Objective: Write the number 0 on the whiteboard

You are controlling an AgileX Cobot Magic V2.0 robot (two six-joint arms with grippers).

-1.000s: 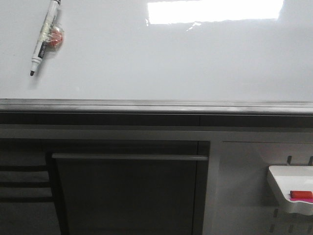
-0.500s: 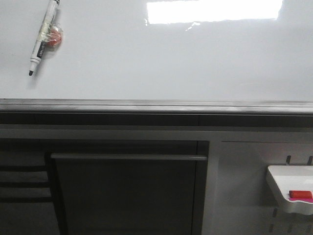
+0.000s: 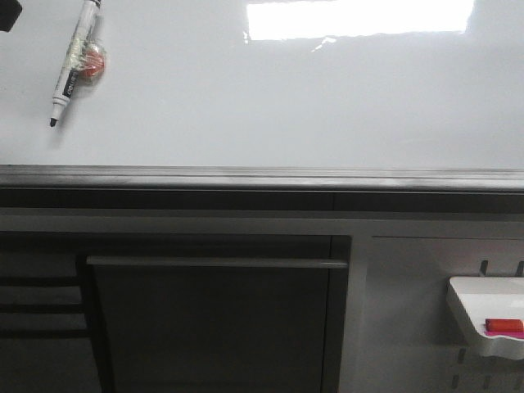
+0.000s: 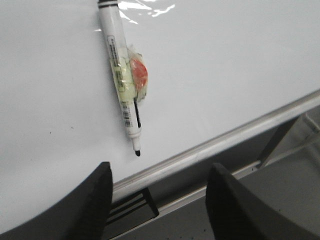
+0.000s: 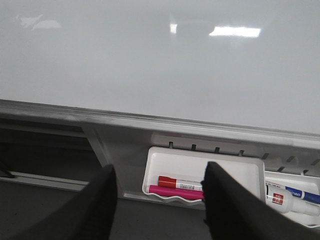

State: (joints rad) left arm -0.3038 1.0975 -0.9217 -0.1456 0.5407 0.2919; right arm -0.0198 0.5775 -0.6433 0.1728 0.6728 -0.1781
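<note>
Uncapped marker [image 3: 72, 62] on bare-looking whiteboard [image 3: 286, 98]

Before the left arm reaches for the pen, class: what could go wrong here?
1. The uncapped black-tipped white marker lies with its tip near the glossy white whiteboard; a nudge may leave a stray mark.
2. The taped red lump may spoil the open left gripper's grip.

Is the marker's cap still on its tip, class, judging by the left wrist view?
No: the marker lies on the whiteboard with its black tip bare and no cap over it.
</note>
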